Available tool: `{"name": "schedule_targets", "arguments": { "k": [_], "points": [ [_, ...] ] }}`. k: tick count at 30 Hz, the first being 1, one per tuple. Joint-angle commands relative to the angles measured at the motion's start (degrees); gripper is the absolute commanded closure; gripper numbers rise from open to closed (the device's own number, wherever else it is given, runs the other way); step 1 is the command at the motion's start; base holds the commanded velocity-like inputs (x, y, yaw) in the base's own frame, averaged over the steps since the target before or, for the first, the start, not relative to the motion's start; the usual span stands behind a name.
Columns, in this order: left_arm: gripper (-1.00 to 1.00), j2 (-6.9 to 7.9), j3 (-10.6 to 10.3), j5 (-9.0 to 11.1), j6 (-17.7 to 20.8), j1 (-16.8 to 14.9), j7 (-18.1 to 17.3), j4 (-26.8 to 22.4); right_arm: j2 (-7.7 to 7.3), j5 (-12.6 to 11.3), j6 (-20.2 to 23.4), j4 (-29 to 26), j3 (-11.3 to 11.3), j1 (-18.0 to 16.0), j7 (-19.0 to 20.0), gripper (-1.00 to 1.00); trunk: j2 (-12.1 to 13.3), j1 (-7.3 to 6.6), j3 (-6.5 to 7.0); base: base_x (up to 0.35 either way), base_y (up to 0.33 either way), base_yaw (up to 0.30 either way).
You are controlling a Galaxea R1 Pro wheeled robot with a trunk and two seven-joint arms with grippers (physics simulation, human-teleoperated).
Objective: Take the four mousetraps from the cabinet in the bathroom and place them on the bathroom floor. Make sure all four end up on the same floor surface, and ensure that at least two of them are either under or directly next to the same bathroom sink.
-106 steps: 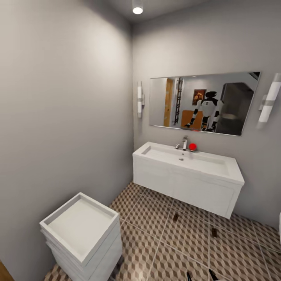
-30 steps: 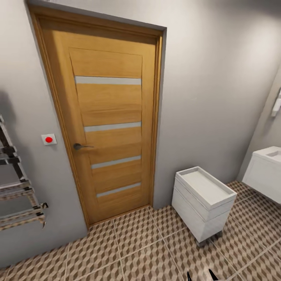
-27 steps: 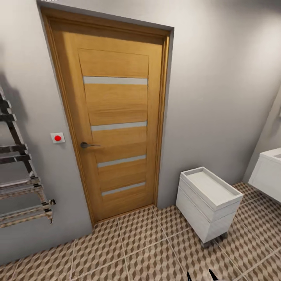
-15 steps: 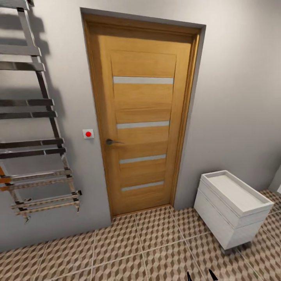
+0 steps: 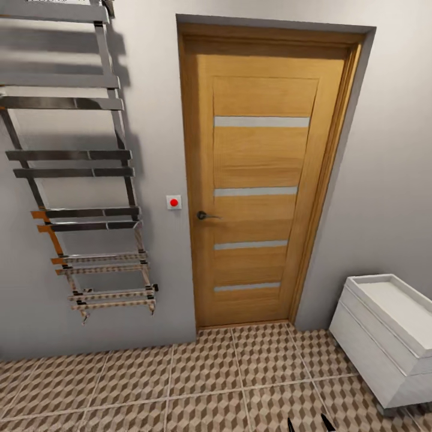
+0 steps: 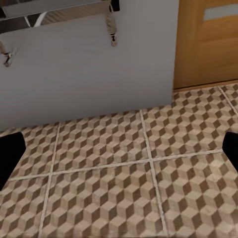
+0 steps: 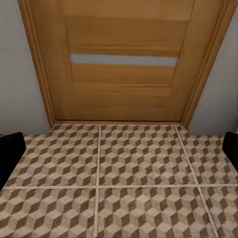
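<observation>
Between both wrists' spread, empty fingers lies only bathroom floor; beyond stands a closed door, a white drawer unit right. No mousetraps or cabinet visible; mistaking that unit wastes time.

Facing a closed wooden door with four pale strips and a dark lever handle, set in a grey wall. Left of it a white switch plate with a red dot and a chrome ladder towel rail; at right a small white drawer unit. Underfoot, cube-patterned tiles in brown and beige with pale grout.
</observation>
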Motion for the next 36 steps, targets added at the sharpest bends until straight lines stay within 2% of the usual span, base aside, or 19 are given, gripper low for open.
{"name": "schedule_targets", "arguments": {
  "k": [1,36],
  "points": [
    [-1.00,-0.04,-0.48,0.06,-0.23,-0.07,0.38,0.19,-0.03,-0.60,-0.14,0.01,0.42,0.00,0.21,-1.00,-0.04,0.02,-0.04,0.000,0.004,0.286],
    [-1.00,-0.12,-0.49,0.07,-0.23,-0.07,0.38,0.19,-0.05,-0.60,-0.14,0.01,0.42,0.00,0.21,-1.00,-0.04,0.02,-0.79,0.000,0.000,0.286]
  ]
}}
